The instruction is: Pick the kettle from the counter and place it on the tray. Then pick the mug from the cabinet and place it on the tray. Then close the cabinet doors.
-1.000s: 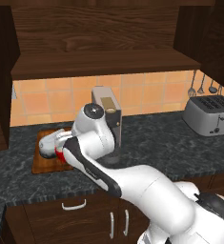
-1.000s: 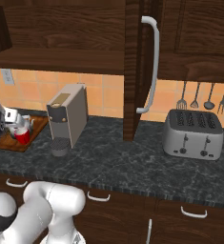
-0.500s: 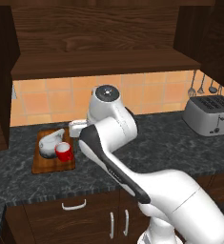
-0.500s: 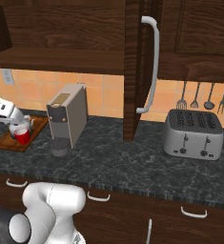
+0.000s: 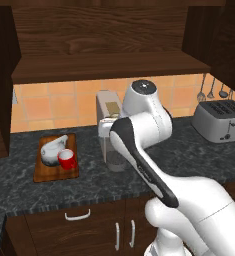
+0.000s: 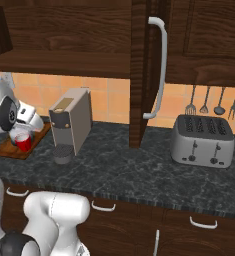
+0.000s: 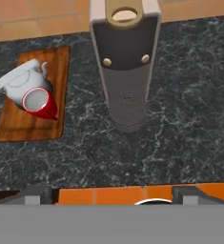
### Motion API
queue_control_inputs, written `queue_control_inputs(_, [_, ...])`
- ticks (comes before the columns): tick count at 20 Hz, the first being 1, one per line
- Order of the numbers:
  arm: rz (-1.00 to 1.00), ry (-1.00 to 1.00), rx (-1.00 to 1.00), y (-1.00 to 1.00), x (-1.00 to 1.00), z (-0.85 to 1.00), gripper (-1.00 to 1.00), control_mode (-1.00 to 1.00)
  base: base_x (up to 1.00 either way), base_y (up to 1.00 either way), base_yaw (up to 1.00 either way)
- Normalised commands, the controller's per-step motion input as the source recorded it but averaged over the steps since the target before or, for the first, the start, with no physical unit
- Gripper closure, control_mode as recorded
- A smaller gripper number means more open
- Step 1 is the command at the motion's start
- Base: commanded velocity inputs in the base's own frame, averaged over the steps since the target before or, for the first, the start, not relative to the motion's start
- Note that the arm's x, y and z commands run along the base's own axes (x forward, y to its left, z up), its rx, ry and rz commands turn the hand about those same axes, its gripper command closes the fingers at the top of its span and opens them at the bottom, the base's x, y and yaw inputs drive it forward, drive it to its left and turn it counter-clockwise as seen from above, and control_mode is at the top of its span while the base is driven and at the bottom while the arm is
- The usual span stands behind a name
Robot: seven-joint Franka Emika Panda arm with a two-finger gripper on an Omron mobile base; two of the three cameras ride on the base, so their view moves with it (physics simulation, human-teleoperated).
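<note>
Speckled counter bears tray, kettle, mug; fingers spread wide, empty.

Even, flat rendered light; soft shadows under cabinet; slightly soft focus.

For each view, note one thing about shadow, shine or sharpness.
Left base view: the cabinet interior sits in deep shadow. Right base view: the toaster shows soft highlights. Hand view: the mug and kettle look slightly soft-edged.
</note>
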Motion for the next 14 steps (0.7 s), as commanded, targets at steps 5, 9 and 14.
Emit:
queue_control_inputs(5, [-0.05,0.00,0.08,-0.69,-0.31,0.06,-1.00,-1.00,0.00,0.00,0.00])
queue_control_inputs(9, [-0.15,-0.01,0.11,-0.80,-0.50,0.24,-1.00,-1.00,0.00,0.00,0.00])
queue_control_inputs(14, [-0.12,0.00,0.13,-0.66,-0.44,0.10,-1.00,-1.00,0.00,0.00,0.00])
